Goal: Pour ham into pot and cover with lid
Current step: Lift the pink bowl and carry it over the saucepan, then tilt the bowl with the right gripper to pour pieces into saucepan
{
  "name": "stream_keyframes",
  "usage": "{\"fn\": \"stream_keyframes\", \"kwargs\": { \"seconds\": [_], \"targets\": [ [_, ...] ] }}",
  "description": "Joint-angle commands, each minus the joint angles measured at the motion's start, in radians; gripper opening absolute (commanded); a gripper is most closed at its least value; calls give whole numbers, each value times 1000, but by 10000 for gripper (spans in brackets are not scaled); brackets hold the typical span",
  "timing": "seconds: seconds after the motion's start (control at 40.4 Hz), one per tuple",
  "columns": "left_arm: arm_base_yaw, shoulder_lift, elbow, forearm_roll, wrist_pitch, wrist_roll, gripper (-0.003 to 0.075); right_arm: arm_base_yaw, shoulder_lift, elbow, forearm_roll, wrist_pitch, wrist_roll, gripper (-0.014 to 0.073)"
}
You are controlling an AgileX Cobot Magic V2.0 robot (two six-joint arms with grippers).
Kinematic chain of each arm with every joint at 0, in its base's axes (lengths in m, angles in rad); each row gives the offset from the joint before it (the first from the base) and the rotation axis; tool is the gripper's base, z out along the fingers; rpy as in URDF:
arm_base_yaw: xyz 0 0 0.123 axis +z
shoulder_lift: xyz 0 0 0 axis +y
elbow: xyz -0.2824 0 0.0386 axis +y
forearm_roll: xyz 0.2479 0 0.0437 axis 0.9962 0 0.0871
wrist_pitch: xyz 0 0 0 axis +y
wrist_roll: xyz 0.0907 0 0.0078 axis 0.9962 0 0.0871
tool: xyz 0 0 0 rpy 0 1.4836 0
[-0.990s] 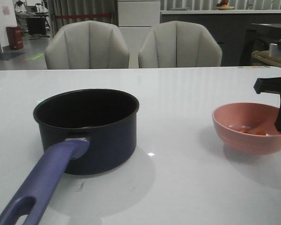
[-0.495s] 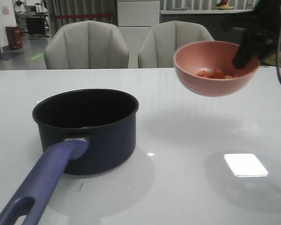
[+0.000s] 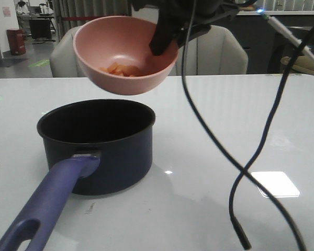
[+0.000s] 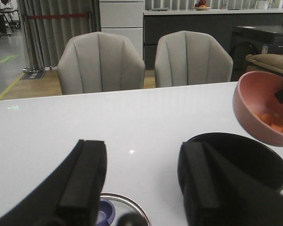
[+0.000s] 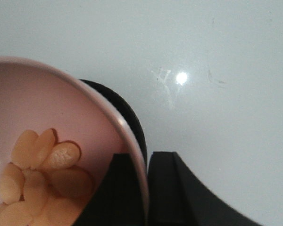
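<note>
Right end effector (image 5: pixel 147 188) is clamped on the rim of the pink bowl (image 3: pixel 123 52): one finger inside the wall, one outside, seen in the right wrist view. The bowl hangs in the air above the back rim of the pot (image 3: pixel 97 144), tilted with its mouth turned toward the camera in the front view. It does not touch the pot.

The ham (image 3: pixel 120 69) lies in the lowest part of the tilted bowl, below and to the left of the gripping finger. In the right wrist view the ham (image 5: pixel 35 176) shows as pale orange rounded slices, piled and overlapping, just beside the inner finger.

The pot stands upright on the white bench (image 3: pixel 225 136), dark navy outside, black inside. Its long purple-blue handle (image 3: pixel 49 201) points toward the near left corner, with a hole at its end.

Left end effector (image 4: pixel 144 188) is low over the bench, jaws wide apart, holding nothing. Between its fingers, at the frame edge, part of the lid (image 4: pixel 120 212) shows: steel rim, glass, purple-blue knob. In the front view only a sliver of the lid's rim shows at the left edge, left of the pot.

A black cable (image 3: pixel 235 172) dangles from the right arm, right of the pot.
</note>
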Motion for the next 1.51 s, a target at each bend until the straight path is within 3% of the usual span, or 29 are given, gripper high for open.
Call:
{"fn": "stream_keyframes", "kwargs": {
  "seconds": [0.0, 0.198, 0.396, 1.262, 1.485],
  "targets": [
    [-8, -13, -24, -1, -79, -2, 382, 30, -32, 1, -4, -228, -13, 136],
    [-8, -13, -24, -1, -79, -2, 382, 86, -32, 169, -30, -657, -14, 136],
    [-8, -13, -24, -1, -79, -2, 382, 101, -27, 323, -156, -1029, -19, 136],
    [-8, -13, -24, -1, -79, -2, 382, 147, 57, 356, -212, -1454, -732, 136],
    [-8, -13, -24, -1, -79, -2, 382, 147, 138, 404, -284, -1751, -929, 136]
  ]
}}
